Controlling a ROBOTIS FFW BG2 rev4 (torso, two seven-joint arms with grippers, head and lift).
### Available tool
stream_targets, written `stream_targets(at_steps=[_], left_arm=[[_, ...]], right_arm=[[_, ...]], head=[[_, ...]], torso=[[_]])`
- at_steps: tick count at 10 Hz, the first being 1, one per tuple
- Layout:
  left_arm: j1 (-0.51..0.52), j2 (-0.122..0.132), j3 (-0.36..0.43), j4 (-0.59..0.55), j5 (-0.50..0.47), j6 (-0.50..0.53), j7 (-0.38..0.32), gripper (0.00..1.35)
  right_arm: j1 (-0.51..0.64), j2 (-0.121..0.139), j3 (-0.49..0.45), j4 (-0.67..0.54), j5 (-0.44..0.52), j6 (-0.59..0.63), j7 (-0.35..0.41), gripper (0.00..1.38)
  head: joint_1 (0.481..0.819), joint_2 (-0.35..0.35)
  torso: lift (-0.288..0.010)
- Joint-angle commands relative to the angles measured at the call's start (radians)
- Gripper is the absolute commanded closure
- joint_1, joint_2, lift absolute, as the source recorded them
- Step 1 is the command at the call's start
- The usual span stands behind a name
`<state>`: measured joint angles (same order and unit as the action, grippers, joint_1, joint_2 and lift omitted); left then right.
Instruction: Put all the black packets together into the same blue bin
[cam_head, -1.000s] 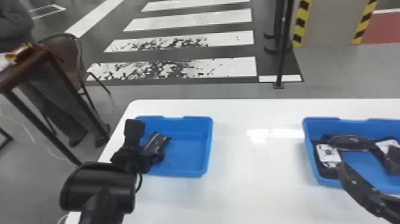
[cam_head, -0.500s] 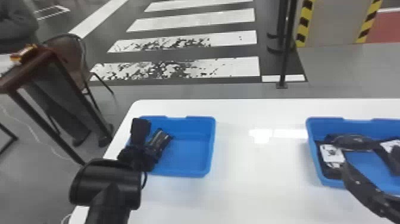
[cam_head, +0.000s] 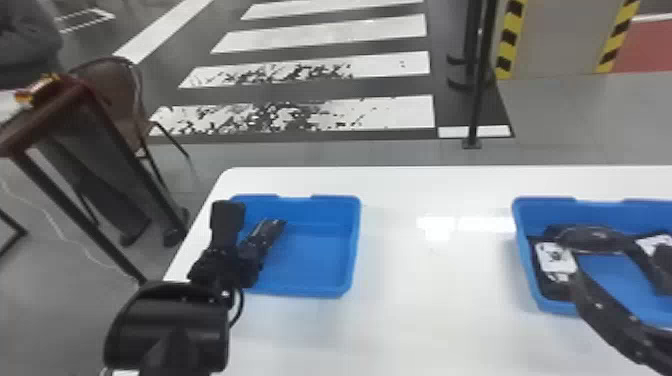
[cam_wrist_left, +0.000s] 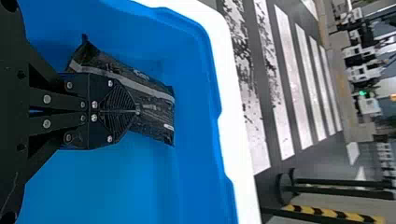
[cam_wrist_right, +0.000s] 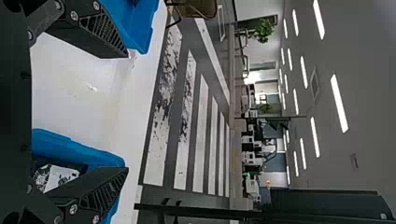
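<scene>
At eleven o'clock on the white table (cam_head: 430, 320), a glossy black film packet with a pale stripe (cam_wrist_left: 156, 116) lies in a shallow blue plastic bin (cam_head: 353, 240), along its nine o'clock side, the long axis running roughly seven to one. The left gripper (cam_wrist_left: 138, 112) is over it with its flat black fingers pressed together; whether they pinch a fold of film I cannot tell. The wrinkled skin suggests something light and soft, giving under a squeeze, slick enough to slide from a fingertip grip, and not very fragile. The best hold is probably across the narrow width at mid-length, the fingers deep on both flanks; a pinch at one end would let the rest droop or swing. At two o'clock, a second blue bin (cam_head: 555, 306) holds a black packet with a white label (cam_head: 555, 257); the right gripper (cam_wrist_right: 127, 112) has its fingers spread wide, nothing between them.
</scene>
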<state>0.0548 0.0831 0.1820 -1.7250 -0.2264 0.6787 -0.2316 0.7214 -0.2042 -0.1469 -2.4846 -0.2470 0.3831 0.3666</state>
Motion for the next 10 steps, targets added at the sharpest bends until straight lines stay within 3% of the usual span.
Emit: stream_targets(at_steps=[1,2,4,5,6,7,10], left_arm=[[0.080,-0.026,0.049,-0.124,0.071,-0.077,0.000,1.21],[0.117,-0.032,0.057,-0.210,0.119,-0.097,0.000,1.21],[0.115,-0.032,0.057,-0.235,0.147,-0.082,0.000,1.21],[0.117,-0.031,0.061,-0.225,0.151,-0.075,-0.003,0.89],[0.119,-0.025,0.063,-0.208,0.141,-0.073,-0.015,0.33],[0.110,-0.022,0.063,-0.196,0.139,-0.023,-0.028,0.08],[0.070,-0.013,0.059,-0.129,0.135,0.028,-0.041,0.16]], right_arm=[[0.000,0.000,-0.001,0.002,-0.002,-0.008,0.000,0.17],[0.000,0.000,-0.001,0.004,-0.004,-0.008,0.000,0.17],[-0.002,0.000,0.001,0.009,-0.006,-0.010,0.000,0.17],[-0.005,0.000,0.001,0.012,-0.006,-0.010,0.002,0.17],[-0.007,0.000,0.001,0.012,-0.006,-0.010,0.002,0.17],[-0.007,0.000,0.001,0.014,-0.006,-0.010,0.003,0.17],[-0.012,0.000,0.005,0.022,-0.006,-0.010,0.005,0.17]], head=[[0.695,0.213],[0.695,0.211],[0.695,0.204],[0.695,0.199],[0.695,0.199],[0.695,0.201],[0.695,0.205]], torso=[[-0.110],[-0.110],[-0.110],[-0.110],[-0.110],[-0.110],[-0.110]])
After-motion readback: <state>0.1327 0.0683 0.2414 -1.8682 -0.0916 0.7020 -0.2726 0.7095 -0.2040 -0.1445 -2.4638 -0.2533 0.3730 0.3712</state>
